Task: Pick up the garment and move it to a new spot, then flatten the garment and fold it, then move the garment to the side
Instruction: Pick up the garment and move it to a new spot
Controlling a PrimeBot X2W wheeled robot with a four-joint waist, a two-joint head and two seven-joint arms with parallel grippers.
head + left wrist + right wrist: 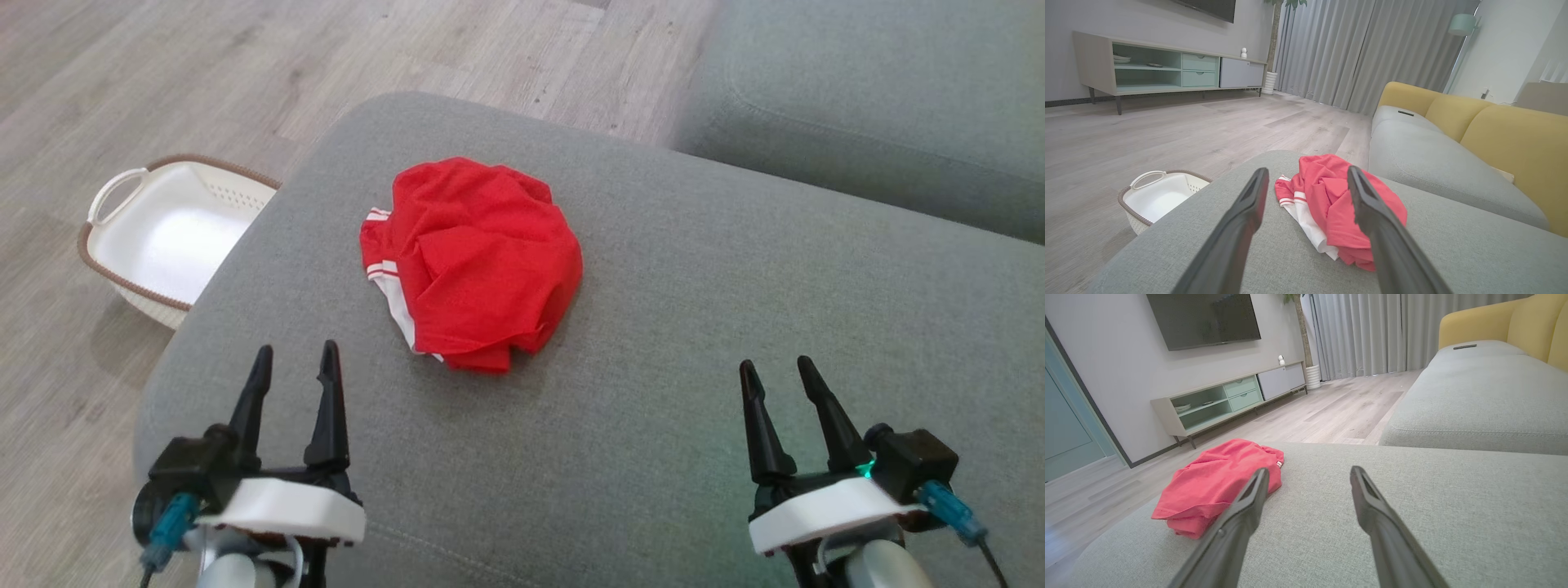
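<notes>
A crumpled red garment (478,261) with white striped trim lies bunched on the grey sofa cushion (694,327). My left gripper (295,361) hovers open near the cushion's front left, short of the garment, with nothing between its fingers. My right gripper (777,369) stands open at the front right, well clear of the cloth. In the left wrist view the garment (1331,196) sits just beyond the open left gripper (1306,175). In the right wrist view the garment (1216,482) lies to the left of the open right gripper (1308,473).
A white laundry basket (122,245) with a brown rim stands on the wooden floor left of the cushion. A second grey cushion (882,106) adjoins at the back right. Yellow backrests (1515,139), a TV cabinet (1167,69) and curtains lie beyond.
</notes>
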